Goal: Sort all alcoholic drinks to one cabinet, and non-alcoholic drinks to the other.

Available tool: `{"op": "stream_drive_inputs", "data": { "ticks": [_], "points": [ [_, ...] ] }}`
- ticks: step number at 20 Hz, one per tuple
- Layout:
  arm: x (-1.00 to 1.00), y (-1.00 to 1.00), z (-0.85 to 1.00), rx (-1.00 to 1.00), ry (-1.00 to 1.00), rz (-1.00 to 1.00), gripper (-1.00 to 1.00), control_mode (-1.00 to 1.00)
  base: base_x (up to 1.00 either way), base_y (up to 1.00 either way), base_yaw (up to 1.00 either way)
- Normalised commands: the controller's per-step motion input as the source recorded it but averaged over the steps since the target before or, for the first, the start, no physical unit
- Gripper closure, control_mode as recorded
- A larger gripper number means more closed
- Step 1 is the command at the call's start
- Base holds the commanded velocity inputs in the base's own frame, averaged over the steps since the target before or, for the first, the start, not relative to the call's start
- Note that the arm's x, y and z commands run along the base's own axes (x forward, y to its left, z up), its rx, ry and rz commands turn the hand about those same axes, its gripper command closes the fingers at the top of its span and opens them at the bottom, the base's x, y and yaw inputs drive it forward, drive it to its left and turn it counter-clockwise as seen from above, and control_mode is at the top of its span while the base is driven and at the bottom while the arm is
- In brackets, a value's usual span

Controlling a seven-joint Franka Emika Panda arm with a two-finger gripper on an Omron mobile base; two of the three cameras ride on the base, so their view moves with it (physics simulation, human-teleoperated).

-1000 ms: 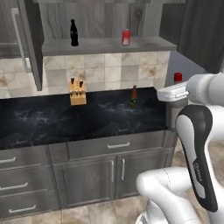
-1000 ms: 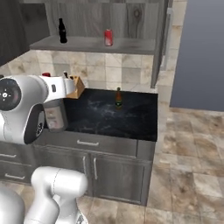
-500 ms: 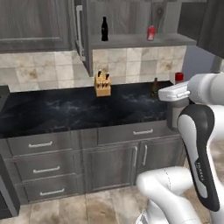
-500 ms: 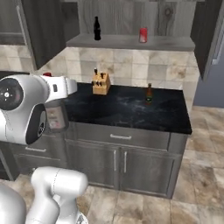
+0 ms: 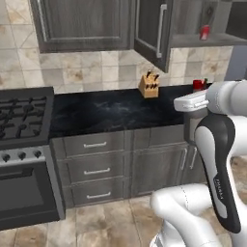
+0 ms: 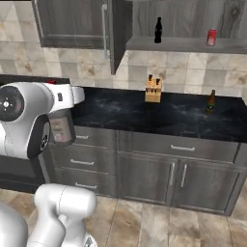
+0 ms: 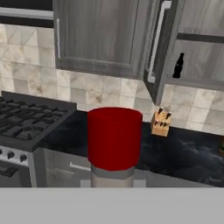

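Observation:
The stouter clear-grey bottle [image 6: 61, 127] hangs beside my arm with my gripper [image 6: 62, 116] shut on it. Its red cap [image 7: 114, 138] looms close in the hand view and also peeks up behind the hand [image 5: 198, 85]. My fingers are hidden by the hand and the bottle. The black cola bottle [image 6: 158, 30] and the red soda can [image 6: 211, 37] stand on the open cabinet's shelf [image 6: 183, 44], far to my right. On the counter below the can stands the slim green-brown bottle [image 6: 211, 101]. The cola bottle [image 7: 178, 65] sits upper right in the hand view.
A wooden knife block [image 6: 154, 90] stands at the back of the dark counter [image 6: 144, 111]. The open cabinet door [image 5: 154, 34] juts out over the counter. A shut cabinet [image 5: 84, 24] hangs to its left. The stove [image 5: 21, 120] fills the left side.
The whole scene has slid to the right in both base views as the base drove left, bringing the stove into view. The held bottle kept its place in the gripper.

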Motion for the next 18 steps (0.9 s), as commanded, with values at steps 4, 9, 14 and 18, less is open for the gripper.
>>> {"op": "stream_drive_inputs", "data": {
  "ticks": [4,9,14,18],
  "points": [
    [0.0,0.0,0.0,0.0,0.0,0.0,1.0,1.0,-0.33,1.0,-0.02],
    [0.0,0.0,0.0,0.0,0.0,0.0,1.0,1.0,-0.25,1.0,-0.06],
    [0.0,0.0,0.0,0.0,0.0,0.0,1.0,1.0,-0.19,1.0,-0.09],
    [0.0,0.0,0.0,0.0,0.0,0.0,1.0,1.0,-0.18,1.0,-0.12]
  ]
}}
